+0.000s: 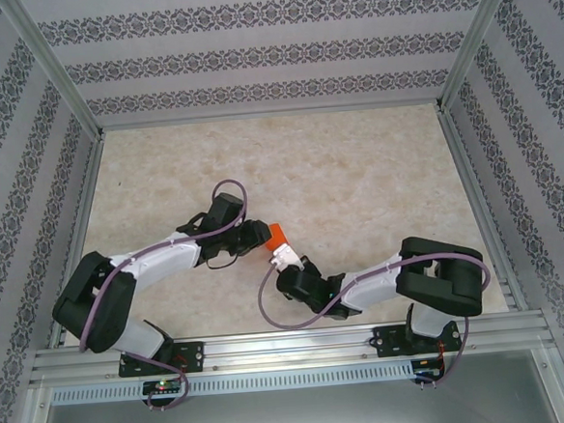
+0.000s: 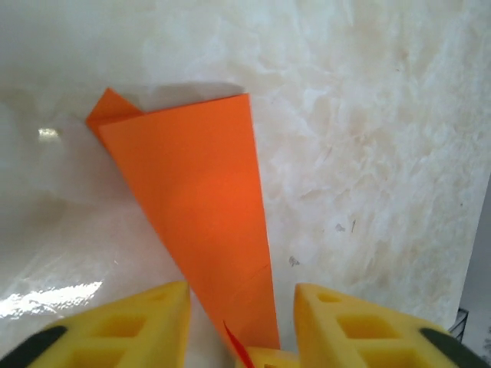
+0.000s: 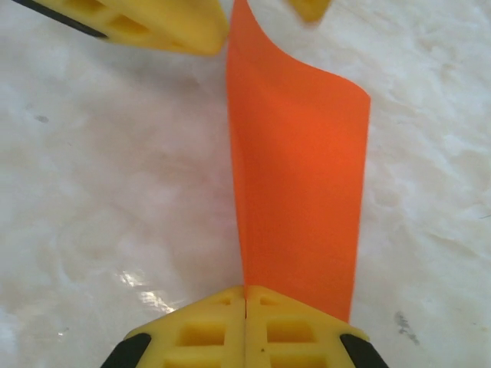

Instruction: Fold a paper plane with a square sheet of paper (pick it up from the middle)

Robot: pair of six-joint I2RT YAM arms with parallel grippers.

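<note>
- Top view: the left gripper and the right gripper meet mid-table, with the orange paper plane between them.
- Left wrist: jaws parted, the plane's narrow tip lying between them.
- Right wrist: jaws pinched tight on the plane's near end.

The counter is pale cream, marbled and slightly glossy. Walls papered in grey floral bands rise from its far and side edges. A slotted aluminium rail runs along its near edge.
</note>
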